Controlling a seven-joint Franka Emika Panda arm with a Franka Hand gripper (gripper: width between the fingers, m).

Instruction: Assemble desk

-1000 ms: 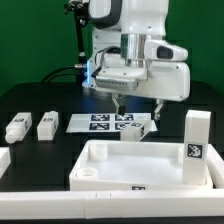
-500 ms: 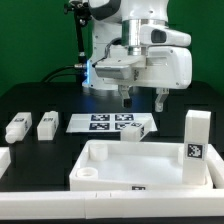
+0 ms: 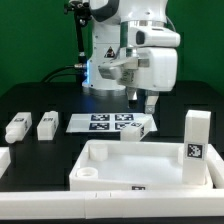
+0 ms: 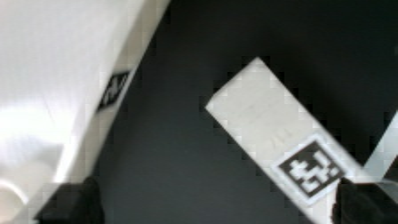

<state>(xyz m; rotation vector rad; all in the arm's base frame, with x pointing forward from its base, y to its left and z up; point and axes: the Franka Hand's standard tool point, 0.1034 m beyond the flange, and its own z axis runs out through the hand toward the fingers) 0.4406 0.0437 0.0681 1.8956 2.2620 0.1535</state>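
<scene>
- The gripper (image 3: 141,101) hangs above the table with its jaws spread wide and nothing between them. Both fingers (image 3: 150,104) point down and touch nothing.
- In the wrist view both dark fingers show blurred at the bottom corners of the picture, with bare black table beside them.
- Just below the gripper a white block leg (image 3: 142,126) lies on its side with a black-and-white tag on it. In the wrist view the same leg (image 4: 263,112) lies slantwise.
- This leg rests at the exterior view's right end of the marker board (image 3: 103,122). Whether it lies on the board or just beside it cannot be told.
- Nearer the camera lies the desk top (image 3: 140,172), a white tray with a raised rim and a round socket in its corner on the exterior view's left. In the wrist view its rim (image 4: 54,80) lies apart from the leg, with a strip of table between them.
- An upright leg (image 3: 195,138) stands at the tray's corner on the exterior view's right, tag towards the camera. Its foot is hidden behind the rim.
- A third leg (image 3: 46,125) and a fourth leg (image 3: 17,127) lie side by side, well apart from the gripper, on the exterior view's left.
- All of this rests on a black table (image 3: 30,100).
</scene>
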